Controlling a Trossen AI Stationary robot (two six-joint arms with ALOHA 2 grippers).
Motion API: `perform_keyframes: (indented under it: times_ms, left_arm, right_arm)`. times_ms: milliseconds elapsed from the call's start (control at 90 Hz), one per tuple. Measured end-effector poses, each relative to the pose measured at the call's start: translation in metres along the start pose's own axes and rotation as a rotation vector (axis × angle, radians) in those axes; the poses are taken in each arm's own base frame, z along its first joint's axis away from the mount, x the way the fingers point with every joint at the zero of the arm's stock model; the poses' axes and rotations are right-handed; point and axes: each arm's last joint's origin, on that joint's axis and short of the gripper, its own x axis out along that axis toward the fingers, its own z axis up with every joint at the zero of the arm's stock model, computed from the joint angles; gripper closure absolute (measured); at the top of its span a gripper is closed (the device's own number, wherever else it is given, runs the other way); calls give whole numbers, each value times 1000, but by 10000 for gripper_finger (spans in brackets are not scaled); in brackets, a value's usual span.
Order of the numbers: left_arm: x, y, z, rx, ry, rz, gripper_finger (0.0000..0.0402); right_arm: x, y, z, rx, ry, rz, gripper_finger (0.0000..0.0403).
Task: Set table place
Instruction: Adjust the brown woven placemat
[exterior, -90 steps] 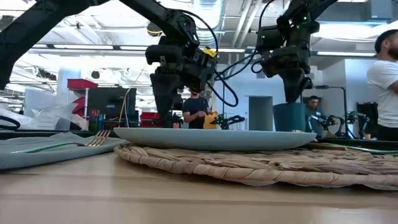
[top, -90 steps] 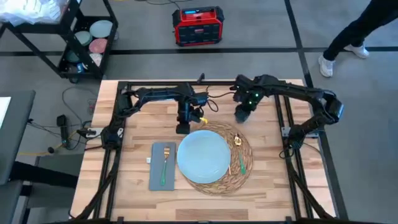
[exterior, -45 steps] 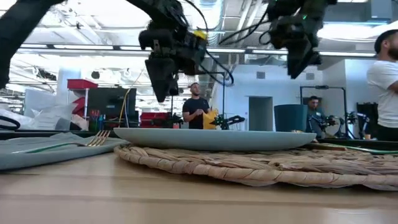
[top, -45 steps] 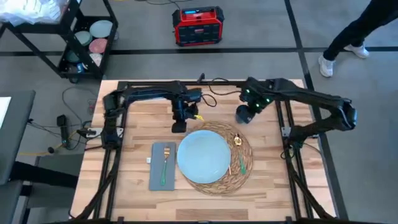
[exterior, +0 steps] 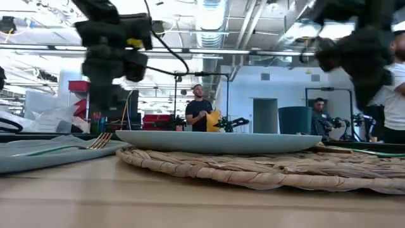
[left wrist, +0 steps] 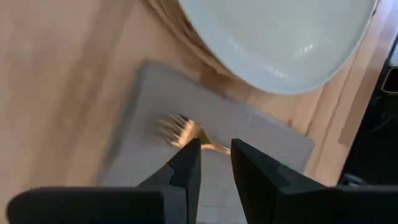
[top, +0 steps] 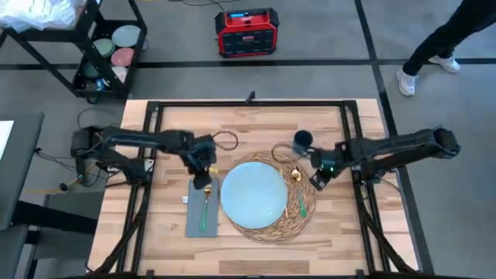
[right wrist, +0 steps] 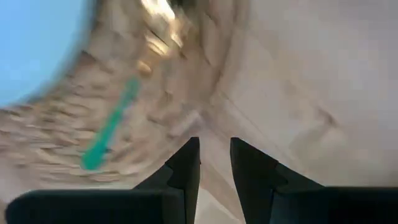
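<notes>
Placemat (top: 271, 200) centre-front on bench (top: 170, 236), plate (top: 253, 194) on it, spoon (top: 301, 203) on right rim, cup (top: 302, 140) just behind mat.

Left tool (top: 203, 180) over napkin (top: 201, 207), fingers narrow, empty, right above fork (left wrist: 186, 132). Risk: low sweep clips tines, drags napkin askew.

Right tool (top: 320, 178) at mat's right edge, narrow gap, empty. Risk: snags weave, shifts mat and plate, or knocks cup.

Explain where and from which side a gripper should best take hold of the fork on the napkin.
Probably the green handle's middle, from straight above: the fork lies flat on the napkin, handle towards the bench's front, so the fingers can likely close across its narrow width.
</notes>
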Motion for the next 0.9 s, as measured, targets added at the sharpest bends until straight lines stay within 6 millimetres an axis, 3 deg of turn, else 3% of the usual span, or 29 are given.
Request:
perform_keyframes:
  times_ms: [178, 411, 900]
  left_arm:
    - [12, -10, -16, -7, 22, 50, 331]
    - [17, -18, -19, -1, -14, 101, 331]
    - [18, -21, -18, 9, -37, 101, 331]
  right_arm:
    - [30, -7, -17, 53, 8, 15, 325]
    - [59, -11, -24, 140, -15, 71, 325]
    - [71, 8, -26, 168, -65, 169, 325]
